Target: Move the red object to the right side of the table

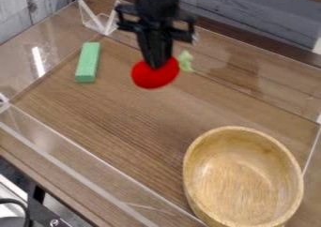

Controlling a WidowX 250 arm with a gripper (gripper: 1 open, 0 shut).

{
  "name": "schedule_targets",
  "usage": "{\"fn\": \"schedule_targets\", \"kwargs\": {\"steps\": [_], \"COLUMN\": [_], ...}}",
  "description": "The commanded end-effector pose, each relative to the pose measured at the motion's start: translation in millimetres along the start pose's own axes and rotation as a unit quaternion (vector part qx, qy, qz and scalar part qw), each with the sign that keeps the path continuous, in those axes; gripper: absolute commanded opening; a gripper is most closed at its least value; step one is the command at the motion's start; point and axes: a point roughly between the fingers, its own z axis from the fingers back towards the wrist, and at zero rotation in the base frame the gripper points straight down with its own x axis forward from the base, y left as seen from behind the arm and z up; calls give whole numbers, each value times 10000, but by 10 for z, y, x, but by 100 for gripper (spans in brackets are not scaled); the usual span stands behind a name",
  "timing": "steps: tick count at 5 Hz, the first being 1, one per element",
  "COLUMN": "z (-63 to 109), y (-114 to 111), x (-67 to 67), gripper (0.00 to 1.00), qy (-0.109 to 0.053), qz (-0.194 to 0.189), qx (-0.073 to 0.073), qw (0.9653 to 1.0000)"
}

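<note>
The red object (153,75), a small round fruit with a green leafy stem (185,60), hangs under my black gripper (154,64), which is shut on its top. They are over the middle of the brown wood-grain table (113,128), towards the back. The gripper comes straight down from above and hides the upper part of the fruit. Whether the fruit touches the tabletop I cannot tell.
A green rectangular block (88,61) lies to the left of the gripper. A round light wooden bowl (243,179) stands at the front right. Low clear acrylic walls (51,146) border the table, and a clear stand (98,22) sits at the back.
</note>
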Motion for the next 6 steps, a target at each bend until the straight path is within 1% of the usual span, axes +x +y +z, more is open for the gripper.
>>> {"fn": "schedule_targets", "kwargs": {"steps": [1,2,3,4,5,6], "z": [154,9,-89,-150,-220,-212], "y": [166,123,75,45,-42,-23], "x": [90,153,287,380,470,528], "gripper": [0,0,0,0,0,0], "qy": [-388,-377,-318,-277,-267,-288], "qz": [171,124,-248,-552,-605,-551], "qx": [91,115,112,104,116,104], "qw": [9991,9991,9991,9980,9977,9980]}}
